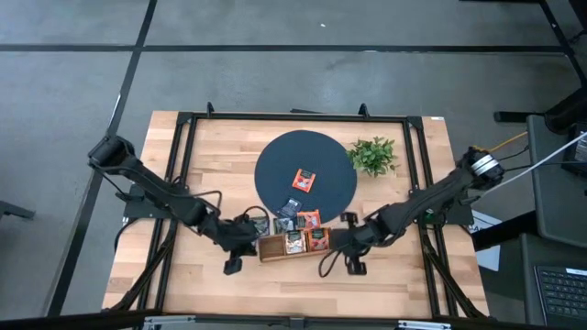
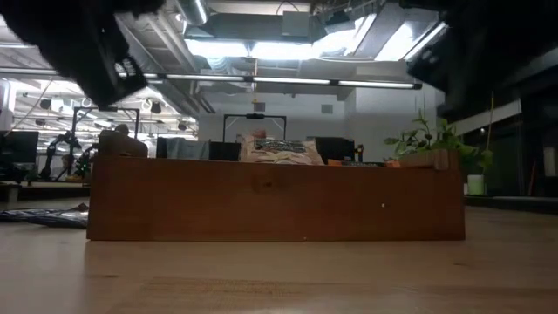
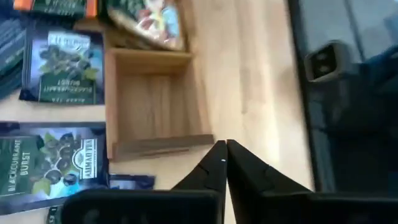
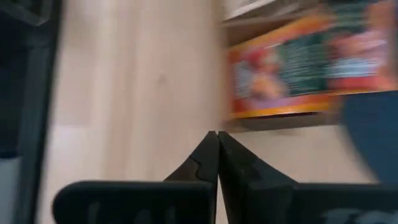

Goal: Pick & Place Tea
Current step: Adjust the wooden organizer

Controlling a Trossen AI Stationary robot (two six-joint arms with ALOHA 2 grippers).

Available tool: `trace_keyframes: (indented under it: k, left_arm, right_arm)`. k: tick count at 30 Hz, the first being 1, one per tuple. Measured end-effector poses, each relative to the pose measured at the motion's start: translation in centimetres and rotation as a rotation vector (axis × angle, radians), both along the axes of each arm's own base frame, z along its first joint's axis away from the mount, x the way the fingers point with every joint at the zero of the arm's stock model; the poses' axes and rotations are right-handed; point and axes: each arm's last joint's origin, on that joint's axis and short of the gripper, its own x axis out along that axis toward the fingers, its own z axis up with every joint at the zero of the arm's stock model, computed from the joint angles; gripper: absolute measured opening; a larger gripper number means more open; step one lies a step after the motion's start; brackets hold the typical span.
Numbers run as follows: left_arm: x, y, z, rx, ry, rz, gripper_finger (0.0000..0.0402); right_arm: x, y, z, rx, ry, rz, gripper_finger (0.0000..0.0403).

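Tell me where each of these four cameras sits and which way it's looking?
High view: above, facing straight down on the table; both arms, left tool and right tool show.
Low view: at tabletop height, facing the wooden tray; dark arm parts overhead.
Left wrist view: on the left arm, past its shut tool at the tray's empty compartment.
Right wrist view: on the right arm, past its shut tool at an orange sachet.
All four show the tray.
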Motion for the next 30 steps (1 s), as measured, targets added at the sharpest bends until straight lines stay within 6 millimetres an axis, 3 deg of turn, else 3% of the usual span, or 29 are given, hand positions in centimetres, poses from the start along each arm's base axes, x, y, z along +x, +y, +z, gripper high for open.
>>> trace_keyframes:
  k: [12,30]
  left_arm:
    - [1.0,-0.3,-4.8,0.087,0.188,0.088,0.0004]
    - [5.6,1.7,-5.3,0.194,-0.140,0.069,0.0004]
  right_arm:
    - [-2.7,-3.3,4.2,-0.164,-0.084,-0.138,0.0008]
    - [-2.0,-6.1,5.1,-0.214,-0.150,-0.229,0.0005]
